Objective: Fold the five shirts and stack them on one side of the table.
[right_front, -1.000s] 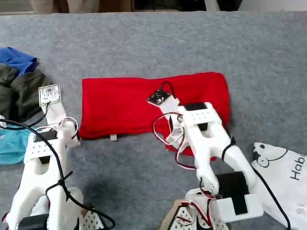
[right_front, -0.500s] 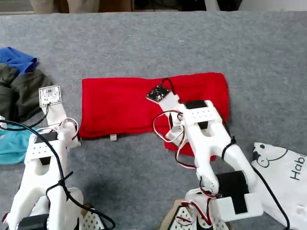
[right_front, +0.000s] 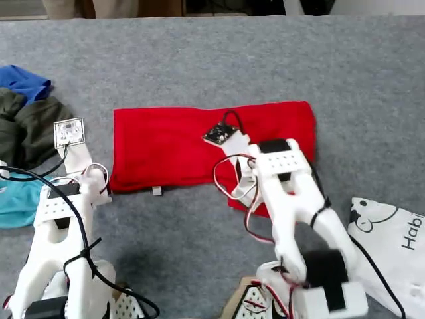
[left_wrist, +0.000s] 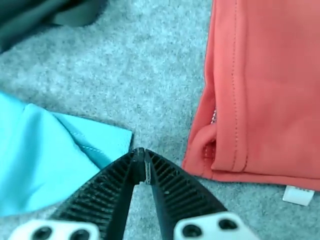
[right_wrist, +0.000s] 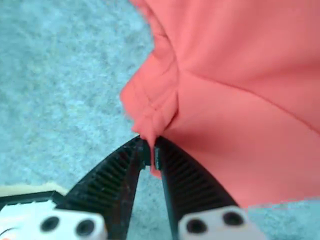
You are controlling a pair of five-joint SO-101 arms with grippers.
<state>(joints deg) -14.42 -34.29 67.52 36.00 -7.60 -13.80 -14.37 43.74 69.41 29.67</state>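
1. Shirt (right_front: 166, 141), red, mid desk (right_front: 212, 60), flat, part-folded.
2. Right end effector (right_wrist: 151, 146) clamped on near hem corner (thin bunch only).
3. Left end effector (left_wrist: 141, 155) closed on nothing, beside other near corner.
4. Soft, light, floppy by look; best gripped at corners/hems.

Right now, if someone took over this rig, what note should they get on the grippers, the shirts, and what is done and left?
Left gripper: shut, empty, above the grey table between the teal shirt and a corner of the red shirt.
Right gripper: shut on the red shirt's near edge.
The red shirt lies mid-table as a long band. Blue shirt, dark green shirt and the teal one are bunched at the left edge; white printed shirt at the right.
Done: red partly folded.
Left: finish it, fold the rest, stack.
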